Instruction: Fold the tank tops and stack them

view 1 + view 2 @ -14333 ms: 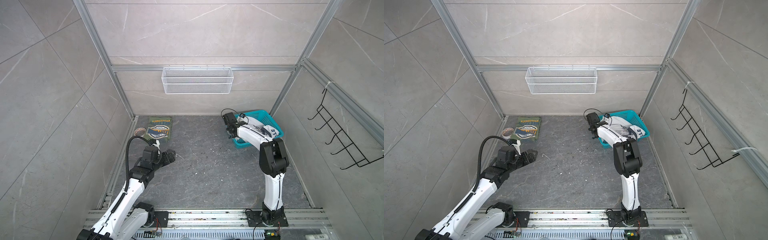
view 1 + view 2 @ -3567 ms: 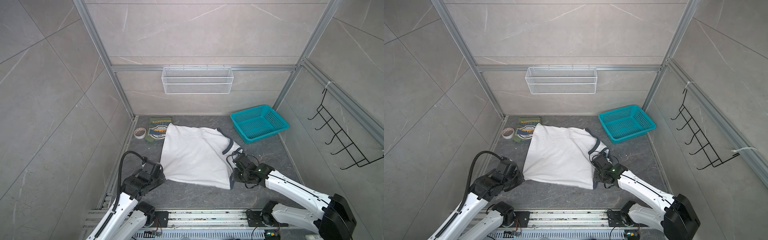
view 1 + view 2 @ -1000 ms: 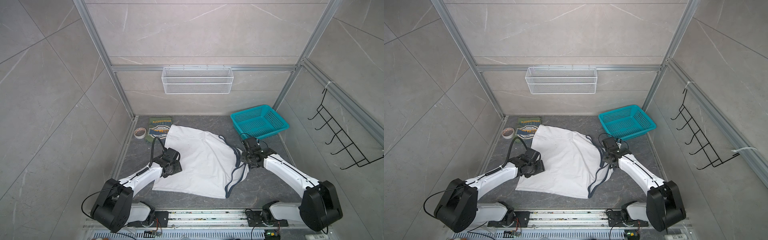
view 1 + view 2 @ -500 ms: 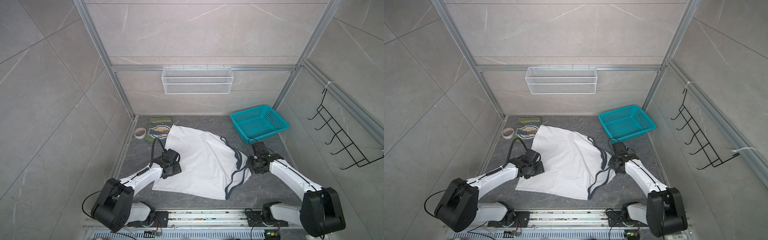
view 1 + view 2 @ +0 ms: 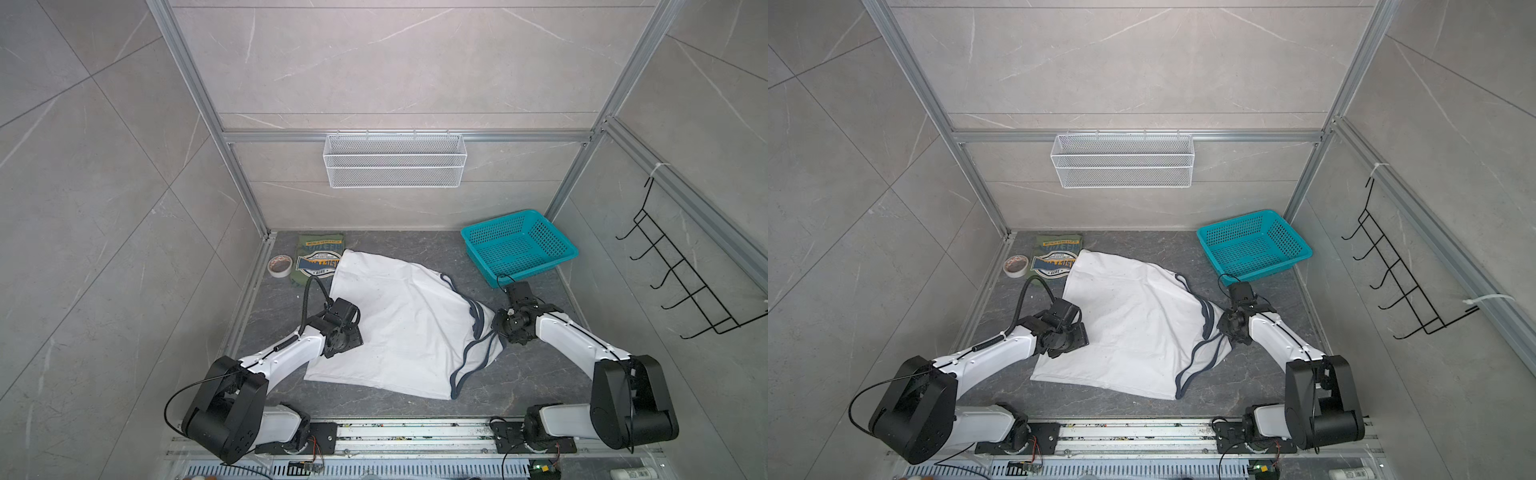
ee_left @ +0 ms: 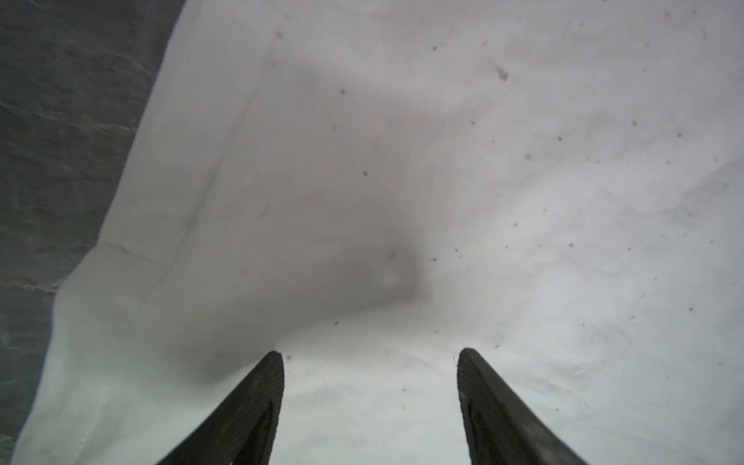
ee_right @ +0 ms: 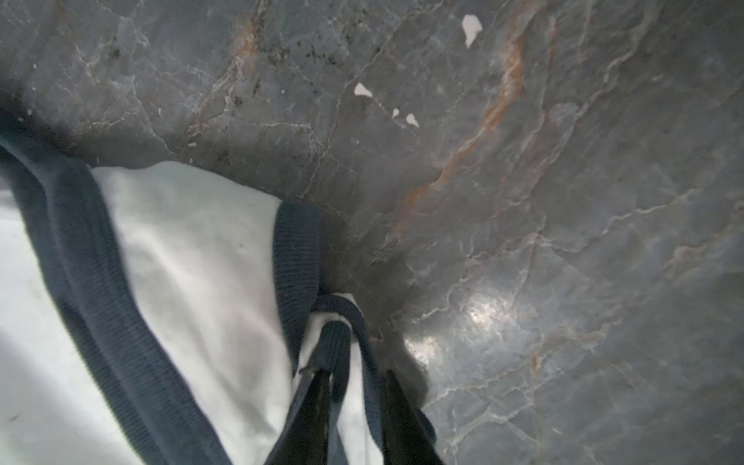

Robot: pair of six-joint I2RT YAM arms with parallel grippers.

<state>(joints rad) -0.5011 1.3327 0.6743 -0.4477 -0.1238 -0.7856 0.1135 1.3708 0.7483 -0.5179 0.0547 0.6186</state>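
Listing what lies on the grey marbled tabletop [image 5: 540, 374]. Item one: white tank top [image 5: 399, 324], spread mostly flat across the middle, hem to the left, dark-trimmed straps to the right. Its far left corner overlaps item two. Item two: olive tank top [image 5: 318, 249], folded to a small rectangle in the far left corner, chest graphic upward. Left gripper [image 6: 370, 354]: jaws well apart, tips pointed down at the white cloth just inside the left hem; whether they touch it cannot be told. Right gripper [image 7: 350, 374]: jaws drawn close, not yet clamped, around a bunched shoulder strap at the white top's right edge, low over the surface. Sundries: roll of tape [image 5: 279, 266] just left of the olive top; teal basket [image 5: 536, 268] at far right, apart from both tops; white wire shelf [image 5: 395, 166] on the far wall.
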